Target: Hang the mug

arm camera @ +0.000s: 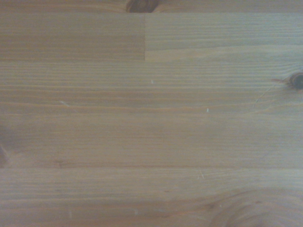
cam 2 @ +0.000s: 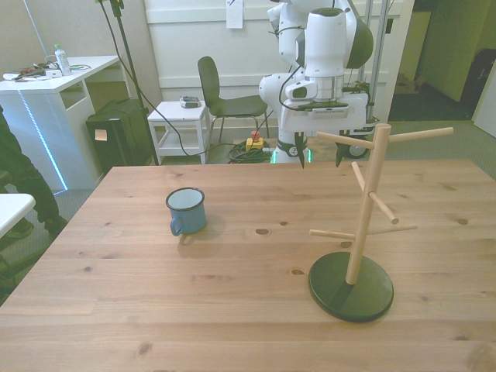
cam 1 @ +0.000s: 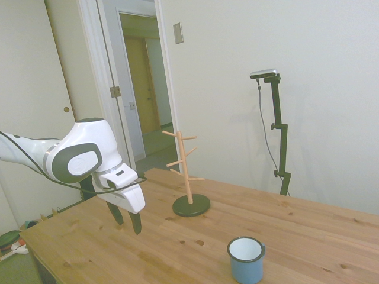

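The mug [cam 2: 187, 211] is light blue with a white inside and a dark rim. It stands upright on the wooden table [cam 2: 155, 310], toward the front view's left, and also shows in the side view as the mug [cam 1: 246, 259] at the near edge. A wooden peg stand [cam 2: 364, 225] on a dark round base [cam 2: 350, 287] rises at the front view's right; in the side view the peg stand [cam 1: 188, 177] is mid-table. My gripper [cam 2: 318, 157] hangs open and empty over the table's far edge, well apart from both. In the side view the gripper [cam 1: 127, 220] is left of the stand. The wrist view shows only bare table wood [arm camera: 151, 113].
Behind the table stand a dark chair [cam 2: 221, 97], a small white side table [cam 2: 180, 116] and a white desk [cam 2: 54, 85]. A person's dark trouser legs show at the front view's left edge. An open doorway [cam 1: 145, 89] lies behind the table in the side view.
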`<act>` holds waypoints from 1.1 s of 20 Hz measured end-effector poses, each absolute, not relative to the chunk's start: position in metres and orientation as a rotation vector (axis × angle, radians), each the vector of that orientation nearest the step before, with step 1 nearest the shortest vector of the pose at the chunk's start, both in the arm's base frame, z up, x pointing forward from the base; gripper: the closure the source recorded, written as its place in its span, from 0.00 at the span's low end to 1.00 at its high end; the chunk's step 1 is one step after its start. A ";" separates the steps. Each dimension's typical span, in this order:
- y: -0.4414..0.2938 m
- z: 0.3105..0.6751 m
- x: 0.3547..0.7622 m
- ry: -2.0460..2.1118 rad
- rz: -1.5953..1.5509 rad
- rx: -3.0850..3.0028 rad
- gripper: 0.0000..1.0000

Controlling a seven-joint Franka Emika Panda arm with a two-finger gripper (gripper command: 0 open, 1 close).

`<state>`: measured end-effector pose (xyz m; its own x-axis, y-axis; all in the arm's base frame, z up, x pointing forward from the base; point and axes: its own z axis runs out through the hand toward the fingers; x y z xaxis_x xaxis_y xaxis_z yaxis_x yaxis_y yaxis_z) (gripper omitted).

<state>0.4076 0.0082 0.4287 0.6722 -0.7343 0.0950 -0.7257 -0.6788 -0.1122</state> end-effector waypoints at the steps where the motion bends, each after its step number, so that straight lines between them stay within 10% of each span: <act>1: 0.008 0.429 0.408 1.230 -0.200 -2.813 0.00; 22: -0.286 0.459 0.401 1.697 -0.171 -2.462 0.00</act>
<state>0.4014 -0.2861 0.4589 0.3551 -0.9348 0.0110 -0.9181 -0.3509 -0.1842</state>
